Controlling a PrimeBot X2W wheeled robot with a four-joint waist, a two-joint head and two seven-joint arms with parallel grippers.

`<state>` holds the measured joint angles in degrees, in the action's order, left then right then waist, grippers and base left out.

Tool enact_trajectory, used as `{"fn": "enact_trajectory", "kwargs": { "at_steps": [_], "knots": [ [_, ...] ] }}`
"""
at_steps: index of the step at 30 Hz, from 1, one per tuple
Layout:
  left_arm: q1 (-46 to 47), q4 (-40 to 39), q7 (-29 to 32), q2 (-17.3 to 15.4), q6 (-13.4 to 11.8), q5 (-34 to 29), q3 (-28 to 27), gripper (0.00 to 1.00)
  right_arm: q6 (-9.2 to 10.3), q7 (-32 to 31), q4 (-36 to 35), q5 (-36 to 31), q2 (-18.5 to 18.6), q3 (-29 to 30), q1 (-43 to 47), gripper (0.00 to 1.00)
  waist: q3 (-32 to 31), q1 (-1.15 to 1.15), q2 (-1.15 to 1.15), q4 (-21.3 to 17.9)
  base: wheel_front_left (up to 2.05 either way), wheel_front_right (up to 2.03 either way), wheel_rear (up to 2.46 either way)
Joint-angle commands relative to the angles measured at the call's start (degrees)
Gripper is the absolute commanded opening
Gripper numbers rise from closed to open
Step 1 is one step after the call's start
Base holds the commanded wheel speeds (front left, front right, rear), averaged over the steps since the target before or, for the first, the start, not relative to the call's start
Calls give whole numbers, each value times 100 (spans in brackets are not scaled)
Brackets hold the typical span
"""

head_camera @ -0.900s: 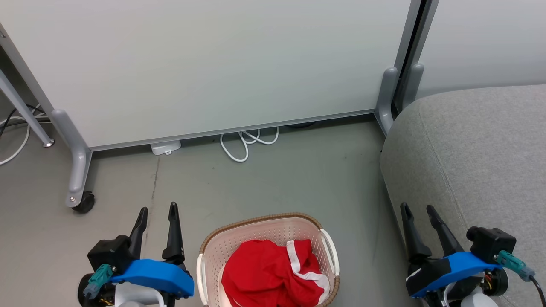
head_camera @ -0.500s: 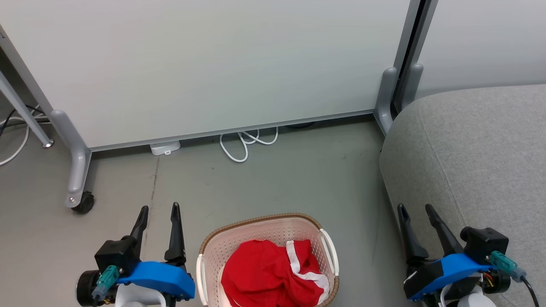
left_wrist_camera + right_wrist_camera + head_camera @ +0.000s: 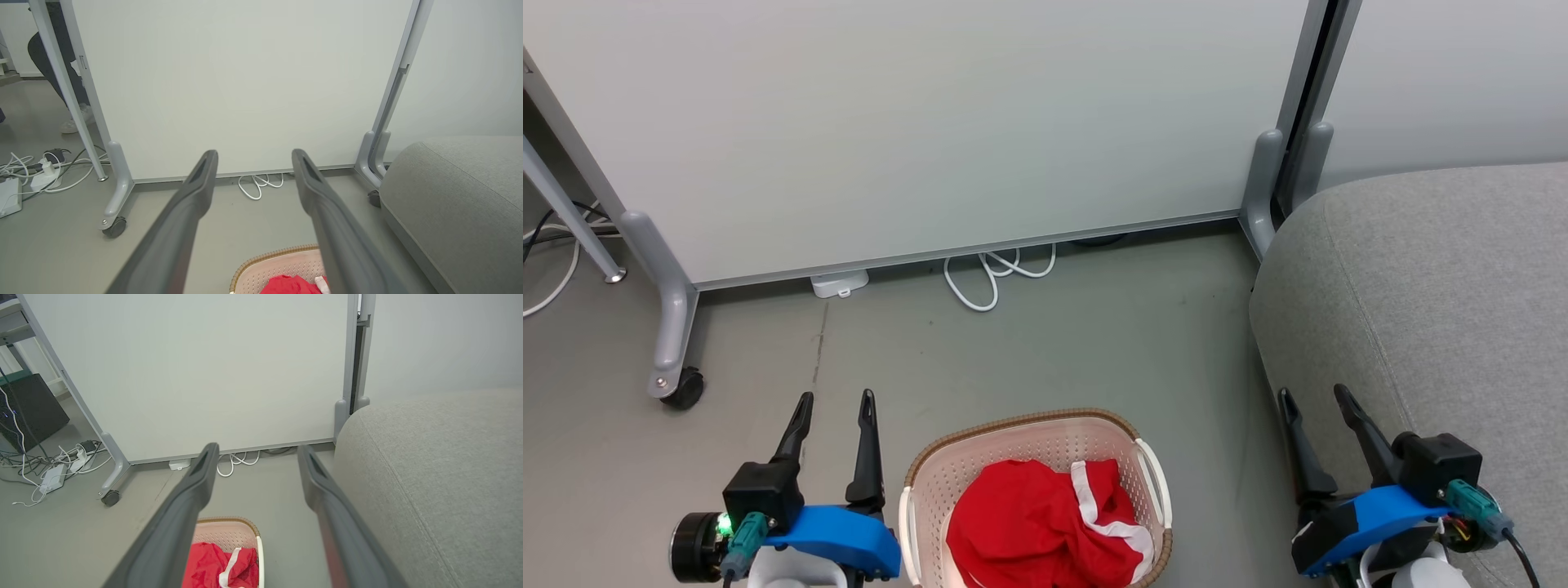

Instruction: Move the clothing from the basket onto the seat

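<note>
2 pincers flank the basket on the floor, the left pincer and right pincer both spread wide and holding nothing, while the red clothing lies heaped inside it and the seat rises just to the right. The heap looks tangled, so a shallow pinch may slip off. A snagged fold could drag or tip the light basket.

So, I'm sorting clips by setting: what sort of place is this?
Likely a lab or office staged as a home: white partition panels on castors, loose cables on the floor, a grey sofa seat beside a laundry basket.
</note>
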<state>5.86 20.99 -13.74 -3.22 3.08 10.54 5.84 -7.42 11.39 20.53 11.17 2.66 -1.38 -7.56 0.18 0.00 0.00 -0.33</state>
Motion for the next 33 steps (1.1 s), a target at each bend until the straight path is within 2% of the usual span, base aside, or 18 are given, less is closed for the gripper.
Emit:
{"fn": "enact_trajectory", "kwargs": {
  "at_steps": [1,11,26,33],
  "knots": [
    [72,7,-65,2,20,-126,5,100,-11,62,10,-149,35,-4,-77,100,-1,0,0,-3,0,0,0],
    [75,26,-164,17,-17,-504,43,100,-8,175,59,-506,37,-16,-88,100,-9,0,0,-9,0,0,0],
    [52,36,-155,29,-36,-409,0,100,-8,195,88,-400,36,-40,-95,100,6,0,0,-12,0,0,0],
    [22,120,-153,29,-42,-355,-84,100,-8,181,0,-336,35,-219,-211,100,252,0,0,-267,0,0,0]
  ]
}}
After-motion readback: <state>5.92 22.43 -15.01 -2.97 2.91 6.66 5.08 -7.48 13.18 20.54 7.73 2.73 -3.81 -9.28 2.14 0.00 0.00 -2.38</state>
